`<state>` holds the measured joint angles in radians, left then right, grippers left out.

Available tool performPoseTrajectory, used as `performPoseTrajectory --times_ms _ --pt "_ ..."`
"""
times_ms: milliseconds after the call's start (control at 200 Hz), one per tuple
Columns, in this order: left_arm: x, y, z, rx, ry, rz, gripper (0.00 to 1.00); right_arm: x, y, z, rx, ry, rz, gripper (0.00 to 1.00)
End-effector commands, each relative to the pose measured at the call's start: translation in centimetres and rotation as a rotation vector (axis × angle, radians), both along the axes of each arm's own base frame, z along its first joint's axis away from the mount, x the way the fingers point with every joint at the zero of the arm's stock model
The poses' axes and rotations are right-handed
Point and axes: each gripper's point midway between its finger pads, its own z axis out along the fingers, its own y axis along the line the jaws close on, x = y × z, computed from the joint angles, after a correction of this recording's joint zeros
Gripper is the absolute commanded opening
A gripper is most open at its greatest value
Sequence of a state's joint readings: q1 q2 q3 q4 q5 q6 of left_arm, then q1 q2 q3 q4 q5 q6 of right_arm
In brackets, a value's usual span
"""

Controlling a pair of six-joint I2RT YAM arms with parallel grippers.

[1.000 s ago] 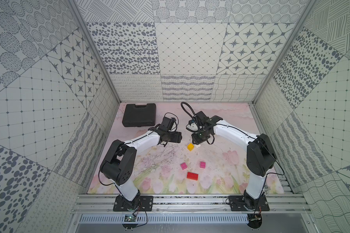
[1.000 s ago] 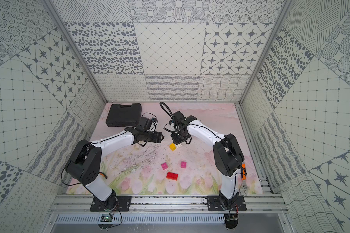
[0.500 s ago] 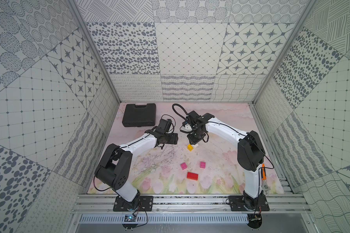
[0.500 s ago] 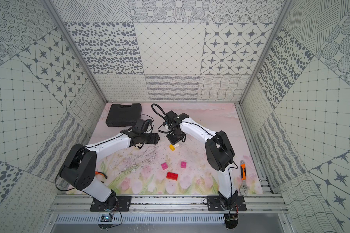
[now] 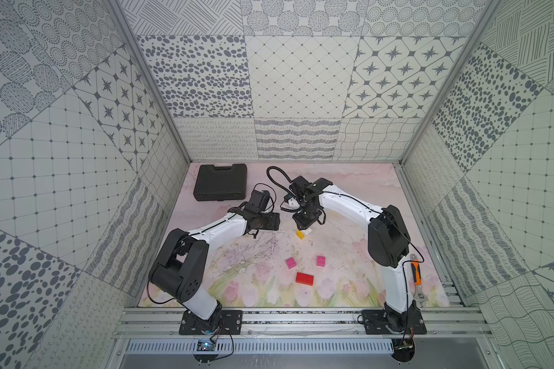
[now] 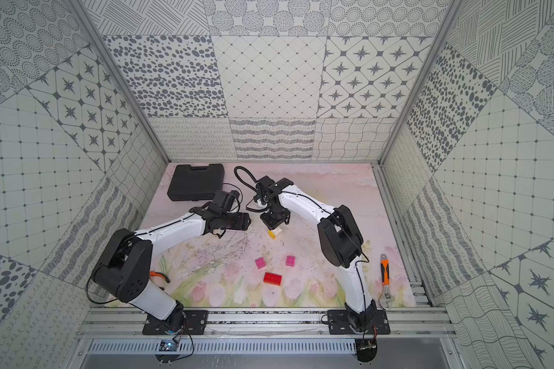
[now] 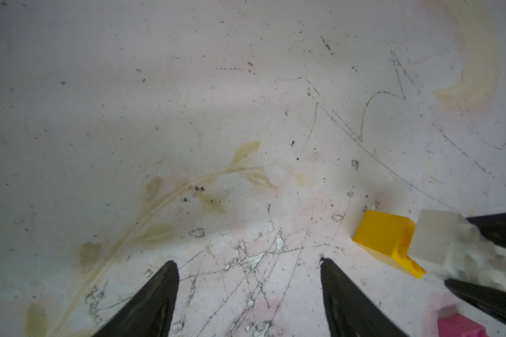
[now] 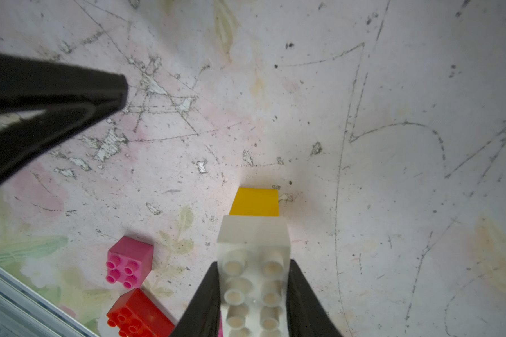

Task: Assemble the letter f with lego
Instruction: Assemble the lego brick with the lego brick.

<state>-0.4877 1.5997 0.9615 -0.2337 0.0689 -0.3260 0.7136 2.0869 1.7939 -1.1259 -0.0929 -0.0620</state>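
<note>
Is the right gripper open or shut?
Shut on the white brick: in the right wrist view, the right gripper's jaws press both its long sides.

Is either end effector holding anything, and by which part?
The right end effector clamps the white brick across its long sides, near one end. The left end effector is open, holding nothing.

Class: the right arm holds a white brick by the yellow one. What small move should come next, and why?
Probably press the white brick straight down: the right gripper is shut on it, its free end over the yellow brick; whether they are joined is unclear.
</note>
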Motion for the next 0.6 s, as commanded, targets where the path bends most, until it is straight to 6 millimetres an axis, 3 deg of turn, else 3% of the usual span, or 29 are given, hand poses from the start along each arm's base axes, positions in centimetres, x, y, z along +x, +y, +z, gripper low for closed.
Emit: performPoseTrajectory --times_ms 0,595 --pt "0.57 0.07 0.66 -0.014 -0.029 0.012 0.77 0.25 0.58 -0.14 -0.005 -0.002 0.022 0.33" --pt "0.44 -0.29 0.33 -0.031 -0.02 0.002 0.76 0.61 0.8 -0.86 -0.019 -0.001 0.029 0.33"
